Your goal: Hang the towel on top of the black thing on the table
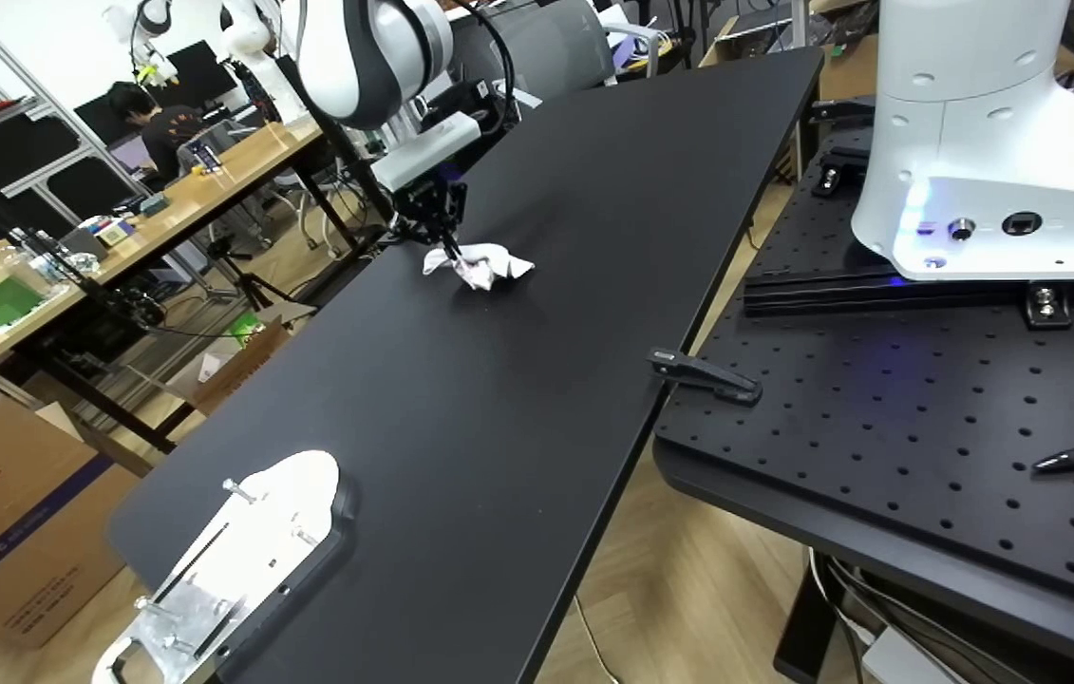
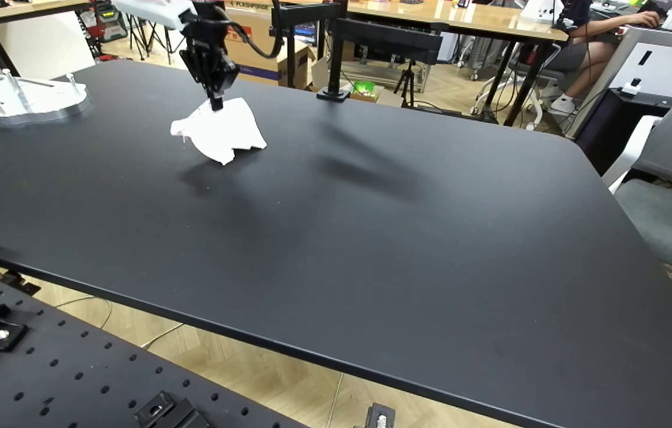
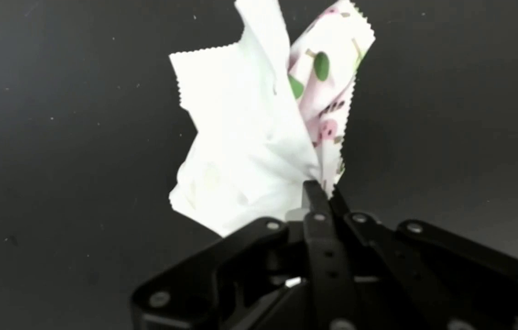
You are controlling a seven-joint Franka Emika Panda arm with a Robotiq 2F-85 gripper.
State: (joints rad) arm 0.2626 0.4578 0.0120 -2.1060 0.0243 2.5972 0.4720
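Observation:
The towel is a small white cloth with a pink and green print and zigzag edges. It hangs crumpled from my gripper in both exterior views (image 1: 491, 264) (image 2: 224, 132). In the wrist view the towel (image 3: 249, 114) spreads out ahead of the fingers. My gripper (image 3: 327, 192) is shut on one edge of it; the gripper also shows in both exterior views (image 1: 451, 249) (image 2: 217, 106). A shadow lies below the towel, apart from it, so it is held above the table. A black post (image 2: 337, 59) with horizontal arms stands at the table's far edge, beside the gripper.
A white board with upright pegs (image 1: 294, 503) lies at one end of the black table (image 1: 461, 456); it also shows in an exterior view (image 2: 21, 98). A black cable (image 2: 252, 44) loops by the wrist. A grey chair (image 2: 668, 196) stands beyond the table's end.

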